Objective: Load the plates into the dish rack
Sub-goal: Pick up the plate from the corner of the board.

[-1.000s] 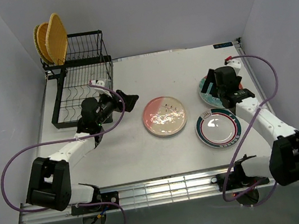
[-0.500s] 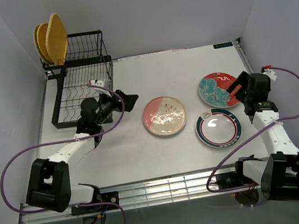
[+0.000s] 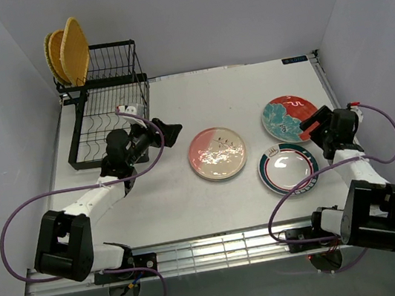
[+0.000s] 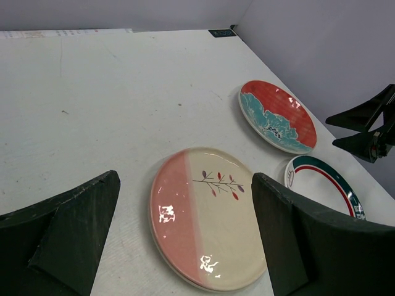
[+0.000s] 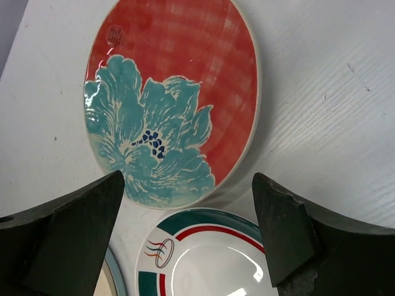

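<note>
Overhead, your right gripper (image 3: pixel 310 128), spread empty, has drawn back to the rim of the red round teal-flowered plate (image 3: pixel 286 115), your left gripper (image 3: pixel 171 135) unmoved, spread by the black wire dish rack (image 3: pixel 105 110); left wrist: pink-and-white plate (image 4: pixel 207 216) flat ahead; right wrist: that flowered plate below.

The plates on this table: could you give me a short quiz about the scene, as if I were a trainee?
1. True or false: two yellow-orange woven plates stand upright in the black wire dish rack.
2. How many round plates lie flat on the white table?
3. The left pincer is: A) open and empty, B) shut on a plate, C) out of view.
Key: 1 false; 2 three; 3 A.
</note>
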